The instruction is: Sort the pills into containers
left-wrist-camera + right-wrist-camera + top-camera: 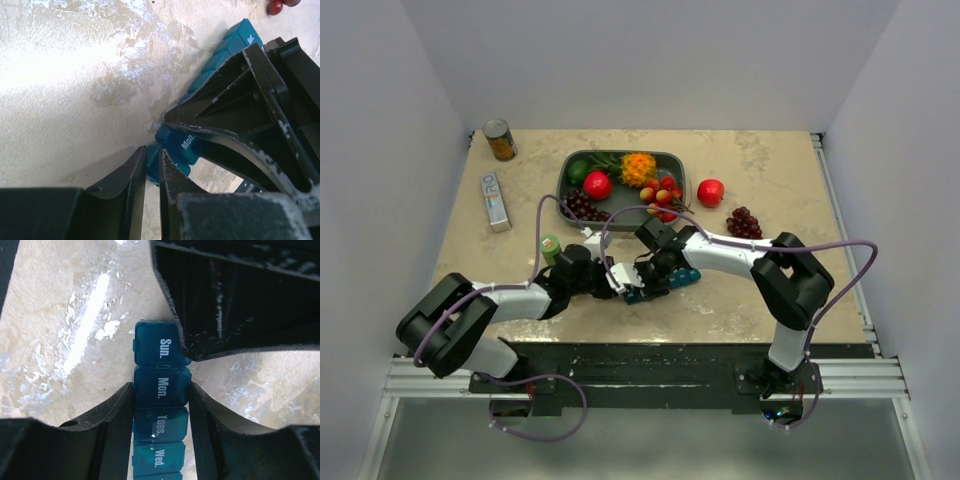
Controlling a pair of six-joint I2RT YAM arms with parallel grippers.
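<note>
Marbled worktop [770,180] below. Right tool [160,388] clamped pill strip [159,425] at Mon. cell [162,380]; left tool [153,157] pinched Sun. cell [156,342] edge, just beyond right tool. Likely opening it; next needed braced pull.

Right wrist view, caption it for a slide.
Right gripper grips the blue pill box at its Monday cell.
</note>
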